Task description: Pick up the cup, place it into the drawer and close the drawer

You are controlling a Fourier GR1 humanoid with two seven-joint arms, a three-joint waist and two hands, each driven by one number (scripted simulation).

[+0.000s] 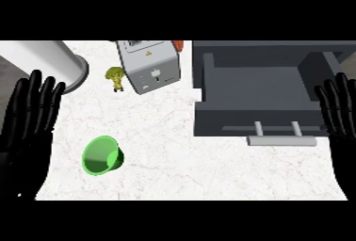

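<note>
The robot's left hand (31, 117) rests open at the view's left edge, fingers straight and pointing up; its right hand (339, 110) mirrors it at the right edge.

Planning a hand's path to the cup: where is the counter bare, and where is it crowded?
Bare counter spreads between the green cup and the open drawer, and along the near edge below the drawer's handle. The drawer's inside is bare too. Crowded at back left: cylinder, broccoli and grey box stand close together.
</note>
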